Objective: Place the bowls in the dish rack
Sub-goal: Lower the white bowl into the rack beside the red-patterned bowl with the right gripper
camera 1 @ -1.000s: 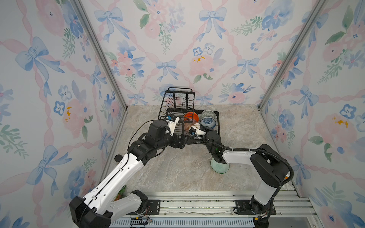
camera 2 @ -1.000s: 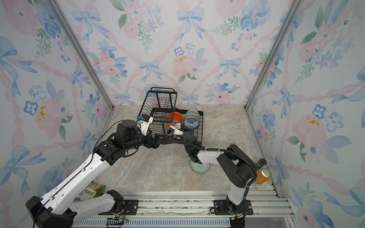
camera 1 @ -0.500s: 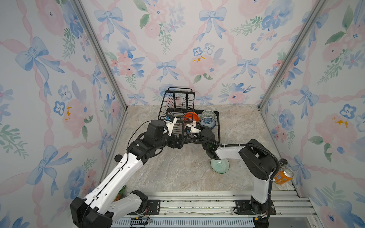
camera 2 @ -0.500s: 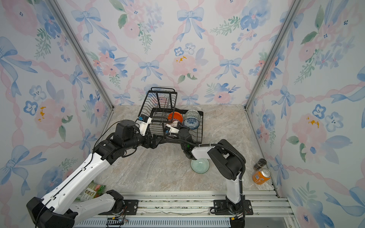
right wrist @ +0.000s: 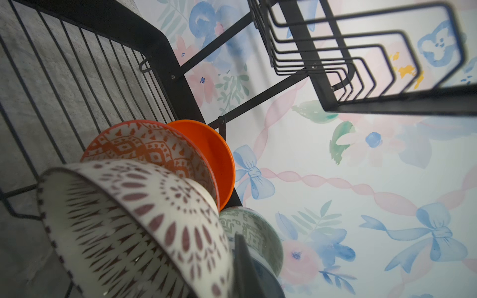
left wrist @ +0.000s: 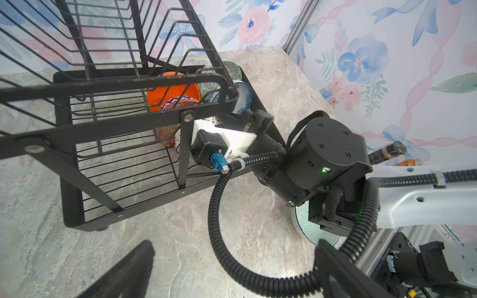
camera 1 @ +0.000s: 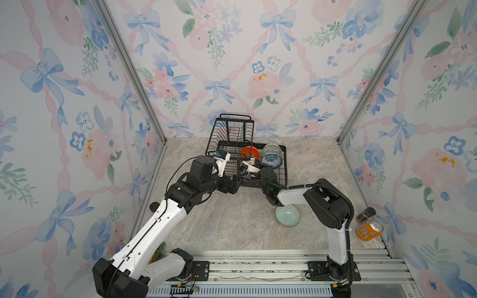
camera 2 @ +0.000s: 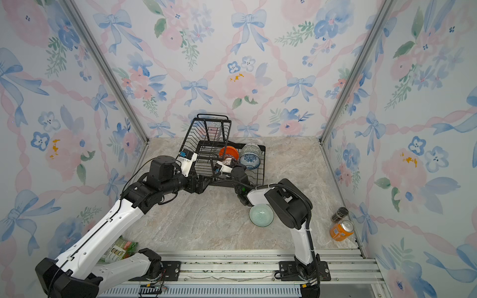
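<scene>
The black wire dish rack (camera 1: 285,165) (camera 2: 263,165) stands at the back of the table. In its lower tray lean a plain orange bowl (camera 1: 248,151), an orange-white patterned bowl (right wrist: 144,149), a grey-green bowl (camera 1: 271,149) and a blue-white floral bowl (camera 1: 271,160). My right gripper (right wrist: 232,268) is inside the tray, shut on the rim of the white bowl with brown lattice (right wrist: 124,219), which rests against the patterned one. A pale mint bowl (camera 1: 287,215) (camera 2: 261,215) sits on the table under the right arm. My left gripper (camera 1: 233,184) (left wrist: 232,247) hangs open and empty by the rack's front edge.
An orange can (camera 1: 367,229) and a small black-lidded jar (camera 1: 365,214) stand by the right wall. A green packet (camera 2: 118,249) lies near the left arm's base. The right arm's cable loops between the left gripper's fingers and the rack's raised basket (camera 1: 232,129).
The right arm's elbow has swung left and uncovered the can and jar. Its gripper has moved slightly left in the tray with the lattice bowl. The left arm has barely moved.
</scene>
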Controlling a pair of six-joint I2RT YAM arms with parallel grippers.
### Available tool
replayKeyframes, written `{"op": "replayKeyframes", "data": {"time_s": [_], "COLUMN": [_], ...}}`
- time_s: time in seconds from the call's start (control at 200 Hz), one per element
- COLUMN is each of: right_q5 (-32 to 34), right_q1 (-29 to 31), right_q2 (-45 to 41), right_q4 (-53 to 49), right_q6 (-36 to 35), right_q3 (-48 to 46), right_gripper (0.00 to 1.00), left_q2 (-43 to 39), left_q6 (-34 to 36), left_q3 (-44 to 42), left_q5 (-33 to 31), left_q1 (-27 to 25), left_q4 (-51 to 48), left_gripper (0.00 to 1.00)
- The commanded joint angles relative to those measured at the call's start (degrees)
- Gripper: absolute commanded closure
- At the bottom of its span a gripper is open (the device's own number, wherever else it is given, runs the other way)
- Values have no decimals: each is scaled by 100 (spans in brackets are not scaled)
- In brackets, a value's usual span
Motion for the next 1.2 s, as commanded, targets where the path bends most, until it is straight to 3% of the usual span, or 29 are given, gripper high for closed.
{"op": "replayKeyframes", "data": {"time_s": [0.0, 0.555, 1.195], "right_q5": [80, -297, -501], "right_q1": [-28, -219, 172], "right_q2": [140, 277, 184], "right_q4": [403, 117, 107], "right_q6": [115, 748, 1127], "right_q3": [325, 371, 38], "right_gripper": [100, 100, 100], "left_q2": [58, 195, 140], "left_q6": [169, 195, 125], "left_q3": [-78, -97, -201], "left_q5": [141, 191, 207], "left_q1": [42, 73, 77], "left_q4": [-67, -57, -57], "left_gripper": [2, 2, 2]}}
